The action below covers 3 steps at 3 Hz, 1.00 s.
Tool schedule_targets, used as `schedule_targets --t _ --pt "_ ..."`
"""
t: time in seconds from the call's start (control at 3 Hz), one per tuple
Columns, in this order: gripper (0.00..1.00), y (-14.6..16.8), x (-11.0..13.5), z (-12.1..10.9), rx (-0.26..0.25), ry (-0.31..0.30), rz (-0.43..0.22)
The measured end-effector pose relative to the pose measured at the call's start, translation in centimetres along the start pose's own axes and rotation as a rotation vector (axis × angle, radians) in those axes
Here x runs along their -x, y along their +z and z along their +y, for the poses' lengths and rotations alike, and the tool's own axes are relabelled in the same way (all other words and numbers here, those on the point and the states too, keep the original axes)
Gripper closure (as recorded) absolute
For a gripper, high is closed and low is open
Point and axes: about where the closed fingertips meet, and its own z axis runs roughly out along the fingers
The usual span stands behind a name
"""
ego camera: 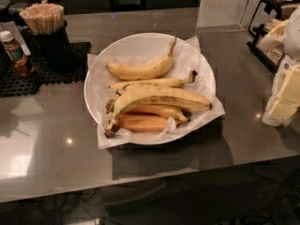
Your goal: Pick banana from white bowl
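Observation:
The white bowl (92,90) stands mid-counter, lined with crinkled white paper, and holds several bananas. The banana (159,96) is the longest one, pale yellow and strongly curved. It lies across the front middle of the pile with its frayed brown stem at the lower left. A shorter yellow banana (140,71) lies behind it and a slim one (157,83) sits between them. Orange-toned bananas (143,122) lie beneath it at the front. My gripper (287,97), white with cream-yellow parts, is at the right edge, well right of the bowl and partly cut off.
A black cup of wooden stirrers (47,34) and a brown sauce bottle (16,54) stand on a black mat (28,78) at the back left. A clear stand (220,6) and a black rack (269,36) are at the back right. The counter's front edge (140,184) runs below the bowl.

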Motion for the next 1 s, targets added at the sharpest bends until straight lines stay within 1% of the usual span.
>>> schedule_targets --t 0.33,0.67,1.0 --pt "0.00 0.0 0.0 0.0 0.000 0.000 0.000" --pt "0.00 0.9 2.2 1.5 0.046 -0.103 -0.023" --pt "0.00 2.6 6.9 5.2 0.136 -0.328 -0.061"
